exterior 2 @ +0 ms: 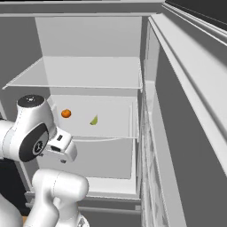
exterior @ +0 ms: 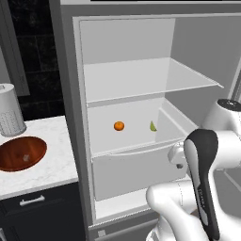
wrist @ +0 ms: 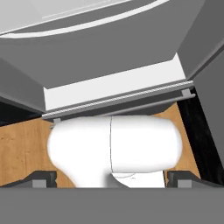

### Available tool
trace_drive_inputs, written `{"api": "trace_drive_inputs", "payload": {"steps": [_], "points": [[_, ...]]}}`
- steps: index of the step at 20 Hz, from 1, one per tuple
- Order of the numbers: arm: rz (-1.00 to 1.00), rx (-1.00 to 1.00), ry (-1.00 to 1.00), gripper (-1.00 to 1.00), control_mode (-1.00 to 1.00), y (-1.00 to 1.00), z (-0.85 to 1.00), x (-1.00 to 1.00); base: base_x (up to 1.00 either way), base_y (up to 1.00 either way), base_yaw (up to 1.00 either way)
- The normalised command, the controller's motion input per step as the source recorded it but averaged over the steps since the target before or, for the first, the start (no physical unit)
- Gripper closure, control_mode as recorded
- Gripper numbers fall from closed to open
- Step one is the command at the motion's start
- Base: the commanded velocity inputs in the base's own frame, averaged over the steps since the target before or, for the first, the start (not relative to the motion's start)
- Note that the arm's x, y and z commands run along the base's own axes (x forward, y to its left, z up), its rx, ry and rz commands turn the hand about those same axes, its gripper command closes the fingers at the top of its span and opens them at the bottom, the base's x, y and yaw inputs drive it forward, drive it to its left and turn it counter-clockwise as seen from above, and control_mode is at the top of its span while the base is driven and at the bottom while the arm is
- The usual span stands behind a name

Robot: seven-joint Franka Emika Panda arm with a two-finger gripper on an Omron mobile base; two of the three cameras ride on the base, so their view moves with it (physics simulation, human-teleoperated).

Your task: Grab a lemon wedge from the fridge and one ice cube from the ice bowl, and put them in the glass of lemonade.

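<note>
- Lemon wedge (exterior: 153, 126) lies on the open fridge's (exterior: 70, 117) middle shelf, at 3 o'clock from a round orange fruit (exterior: 119, 125).
- Gripper (wrist: 112, 179) jaws stand wide apart, empty, pointing down at the fridge's base and the wooden floor (wrist: 26, 144).
- Ice bowl (exterior: 21, 153) sits on the marble counter (exterior: 52, 164), at 9 o'clock from the fridge, near a white canister (exterior: 9, 110).

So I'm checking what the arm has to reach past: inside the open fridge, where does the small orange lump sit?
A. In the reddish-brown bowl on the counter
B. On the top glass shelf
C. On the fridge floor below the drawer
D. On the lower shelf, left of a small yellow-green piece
D: the orange lump rests on the lower shelf of the fridge, with a small yellow-green piece to its right.
</note>
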Motion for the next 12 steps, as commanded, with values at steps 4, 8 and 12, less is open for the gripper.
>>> {"api": "trace_drive_inputs", "payload": {"steps": [4,8,12], "points": [[0.00,0.00,-0.06,-1.00,-1.00,0.00,0.00,0.08,0.00,0.00,0.00],[0.00,-0.02,-0.24,-1.00,-1.00,0.00,-0.04,0.14,0.00,0.00,0.00],[0.00,-0.09,-0.37,-1.00,-1.00,-0.02,-0.18,0.15,0.00,0.00,0.00]]}}
